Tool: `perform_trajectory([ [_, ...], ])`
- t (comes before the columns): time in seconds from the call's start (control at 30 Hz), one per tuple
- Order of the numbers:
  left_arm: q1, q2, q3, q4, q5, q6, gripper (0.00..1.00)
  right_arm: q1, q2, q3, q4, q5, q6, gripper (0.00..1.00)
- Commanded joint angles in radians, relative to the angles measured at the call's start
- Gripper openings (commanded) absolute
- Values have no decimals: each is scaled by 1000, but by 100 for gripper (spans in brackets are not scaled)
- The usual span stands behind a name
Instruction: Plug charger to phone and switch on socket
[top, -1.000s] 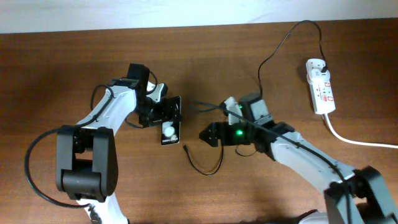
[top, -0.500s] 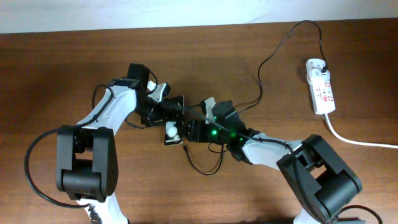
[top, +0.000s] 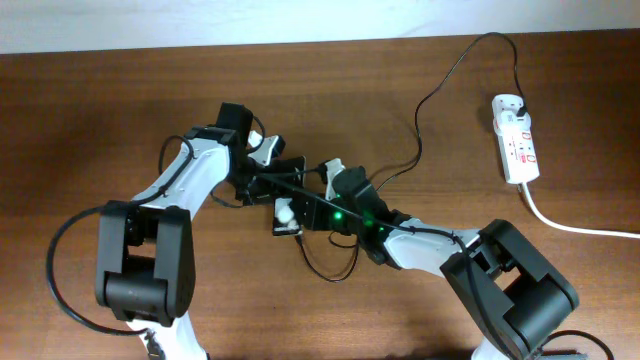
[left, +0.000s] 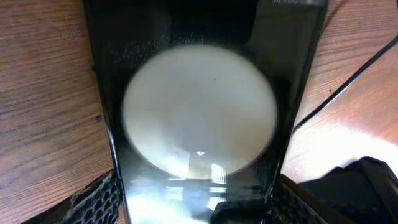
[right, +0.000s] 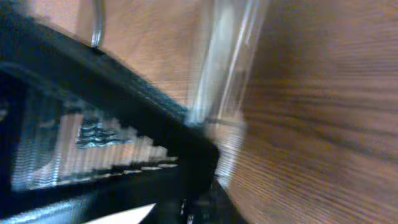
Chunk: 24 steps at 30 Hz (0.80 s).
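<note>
Phone (top: 285, 214) is clamped across its width by left fingers (left: 93, 198), mid bench (top: 120, 100). State of right fingers (right: 93, 155): nearly closed. Charger (top: 418, 110) plug could be jammed or missed if port is misaligned.

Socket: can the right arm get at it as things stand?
Probably yes: the socket lies uncovered, with bare table, crossed only by the charger, between it and the right gripper.
</note>
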Motion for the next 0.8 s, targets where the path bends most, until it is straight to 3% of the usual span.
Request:
perform_trajectory([
  [0.0,-8,-1,22,0,32,21,81,4,6,5,14,-34,-10,4],
  [0.03,-8,-1,22,0,32,32,87,3,5,5,11,-34,-10,4],
  [0.1,-6,-1,22,0,33,74,88,1,5,5,11,-47,-10,4],
  [0.23,18,-7,35,0,172,217,75,-43,-15,5,35,-197,-10,4],
  [0.33,103,-37,40,46,442,257,74,-134,-32,5,149,-433,-10,4],
  [0.4,151,-46,40,125,729,324,76,-175,-32,5,288,-597,-10,4],
  [0.53,165,-46,40,197,1019,384,76,-174,-32,5,442,-644,81,4],
  [0.77,167,-150,41,227,1019,387,73,-175,-32,5,550,-422,84,4],
])
